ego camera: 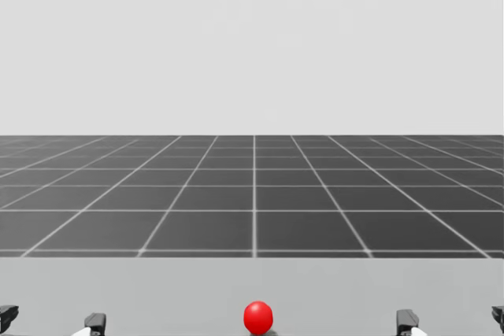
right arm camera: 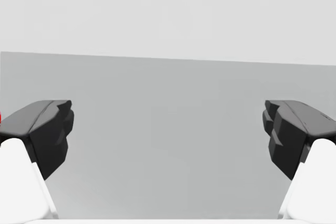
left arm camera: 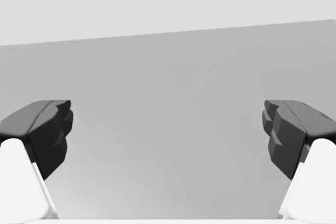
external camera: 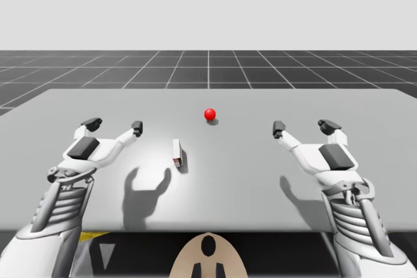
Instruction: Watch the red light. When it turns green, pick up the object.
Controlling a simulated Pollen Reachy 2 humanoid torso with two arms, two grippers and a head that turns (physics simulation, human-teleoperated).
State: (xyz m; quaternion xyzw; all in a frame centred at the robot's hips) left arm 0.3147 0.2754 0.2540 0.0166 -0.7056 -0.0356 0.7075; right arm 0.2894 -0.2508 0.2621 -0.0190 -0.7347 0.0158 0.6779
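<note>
Fingers (left arm camera: pixel 50 129) of my left gripper (external camera: pixel 114 124) are spread wide with nothing between them. Those of my right gripper (external camera: pixel 303 125) are spread just as wide and hold nothing. A broad grey table (external camera: pixel 260 174) lies under both. Taking the red light (external camera: pixel 210 114) as the landmark, my left gripper is well to its left and my right gripper well to its right. A small white box (external camera: pixel 176 152) with a reddish end lies flat on the table, nearer me than the light and slightly to its left, apart from both grippers. The light itself is a small red ball on the table.
</note>
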